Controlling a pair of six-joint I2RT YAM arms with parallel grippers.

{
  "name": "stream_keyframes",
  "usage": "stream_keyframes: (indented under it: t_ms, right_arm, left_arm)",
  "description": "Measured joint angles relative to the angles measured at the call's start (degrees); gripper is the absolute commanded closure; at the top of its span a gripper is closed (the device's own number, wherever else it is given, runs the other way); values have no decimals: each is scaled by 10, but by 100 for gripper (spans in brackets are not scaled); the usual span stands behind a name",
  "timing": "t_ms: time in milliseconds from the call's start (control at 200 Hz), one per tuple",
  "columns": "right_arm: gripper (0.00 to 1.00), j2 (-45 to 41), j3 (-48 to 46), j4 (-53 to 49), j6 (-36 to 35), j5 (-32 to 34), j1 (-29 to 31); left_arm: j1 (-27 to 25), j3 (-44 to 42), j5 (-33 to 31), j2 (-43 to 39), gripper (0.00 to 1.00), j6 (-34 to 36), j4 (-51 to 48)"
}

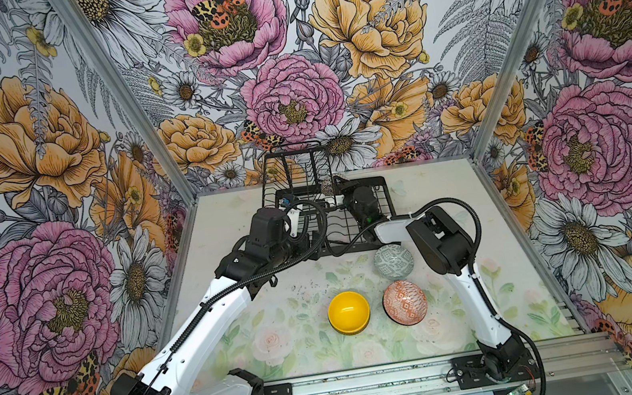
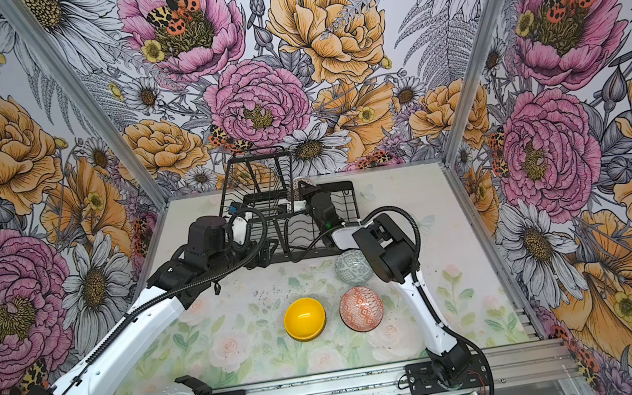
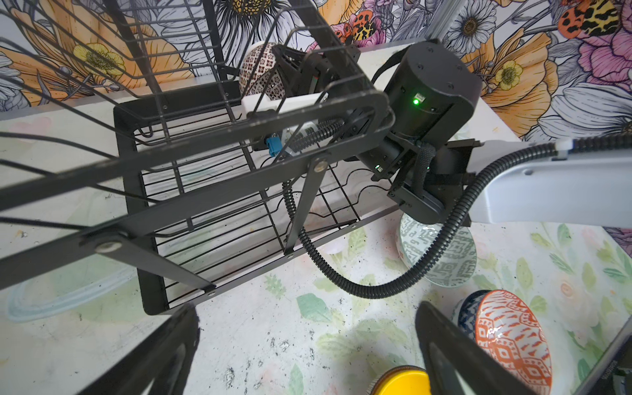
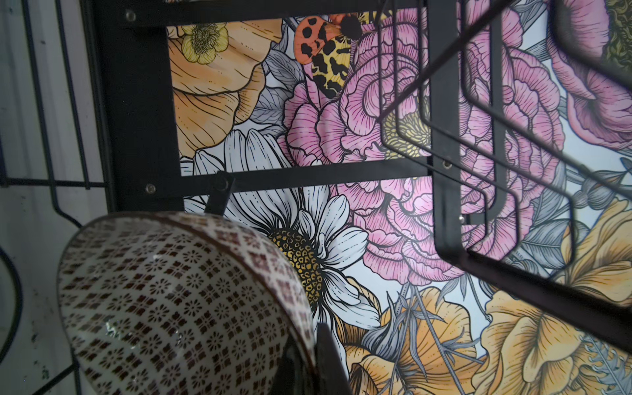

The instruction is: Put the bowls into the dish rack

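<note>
The left wrist view's edge cuts the yellow bowl (image 3: 400, 381), and a blue-white bowl (image 3: 465, 313) sits mostly hidden behind the orange-white bowl (image 3: 513, 342). The right wrist view's edge cuts the black-white bowl (image 4: 178, 301).

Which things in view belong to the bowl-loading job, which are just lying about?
Job: black wire dish rack; dark-patterned white bowl, gripped by the right gripper; pale green patterned bowl; plain yellow bowl; orange-white geometric bowl; blue-patterned bowl beneath it; open left gripper.

Not job: floral table cover; flowered wall panels; aluminium base rail.
</note>
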Motion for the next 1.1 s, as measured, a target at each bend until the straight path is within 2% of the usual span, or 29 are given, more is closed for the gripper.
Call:
stream_keyframes:
  t_ms: [666, 1101]
  right_arm:
    - [100, 6, 20, -16, 29, -11, 1]
    - [100, 12, 7, 12, 30, -10, 1]
  left_arm:
    - [1, -2, 9, -2, 1, 0, 0]
    - [1, -9, 9, -4, 1, 0, 0]
